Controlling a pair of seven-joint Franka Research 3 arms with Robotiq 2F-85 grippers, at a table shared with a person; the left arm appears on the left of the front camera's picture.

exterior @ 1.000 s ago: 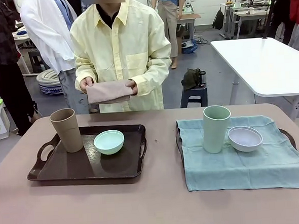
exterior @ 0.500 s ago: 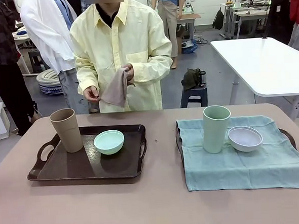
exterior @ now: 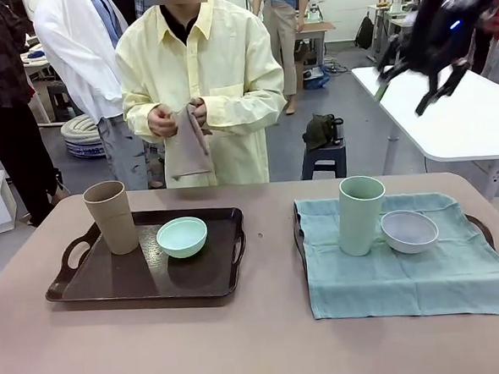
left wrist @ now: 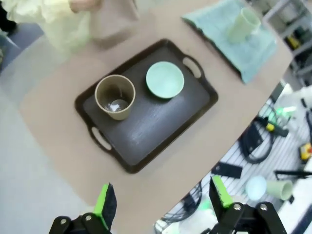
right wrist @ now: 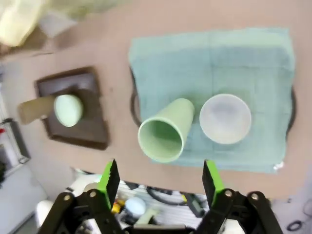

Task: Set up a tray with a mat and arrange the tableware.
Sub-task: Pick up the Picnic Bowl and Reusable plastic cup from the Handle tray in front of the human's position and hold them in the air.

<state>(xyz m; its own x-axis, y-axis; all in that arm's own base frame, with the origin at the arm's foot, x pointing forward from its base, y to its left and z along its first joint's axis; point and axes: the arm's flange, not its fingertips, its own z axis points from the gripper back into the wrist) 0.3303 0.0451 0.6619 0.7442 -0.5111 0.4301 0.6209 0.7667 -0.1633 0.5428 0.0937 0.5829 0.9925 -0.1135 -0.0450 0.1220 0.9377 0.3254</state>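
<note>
We see pale green cup (exterior: 361, 214) and greyish-white bowl (exterior: 409, 231) on teal mat (exterior: 408, 283) over right tray (exterior: 482, 226): we judge that half done. Tan cup (exterior: 111, 217), mint bowl (exterior: 182, 236) on bare dark tray (exterior: 145, 282); mat missing there. Person (exterior: 204, 71) holds beige cloth (exterior: 188, 148). Left tool (left wrist: 162, 185), right tool (right wrist: 160, 168) wide open, empty, over pinkish surface (exterior: 259, 339). Busy workshop behind.

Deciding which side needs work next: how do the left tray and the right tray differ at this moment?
The left tray has a bare dark surface; the right tray lies under a teal mat, with just its rim showing. The left tray holds a tan cup and a mint green bowl; the right tray holds a pale green cup and a greyish-white bowl. Both carry one upright cup and one bowl, side by side.
</note>
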